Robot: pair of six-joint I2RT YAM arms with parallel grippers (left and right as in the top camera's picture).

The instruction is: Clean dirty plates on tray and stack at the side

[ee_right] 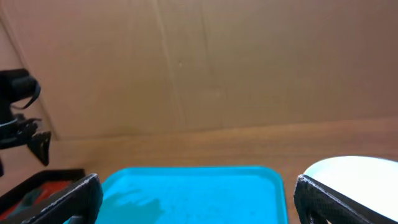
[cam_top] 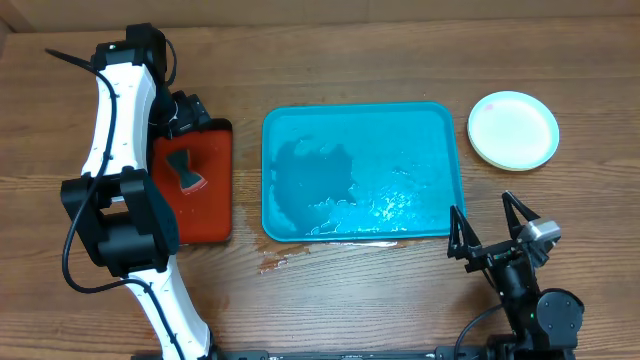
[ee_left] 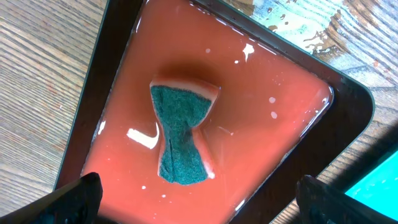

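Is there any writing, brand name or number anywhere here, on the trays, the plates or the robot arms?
None can be read. The blue tray, the plates, the red tray and the sponge are plain; the left arm and right arm show no legible label in any view.

Robotics lab setup: wood-grain table, plain cardboard backdrop, white robot arm.
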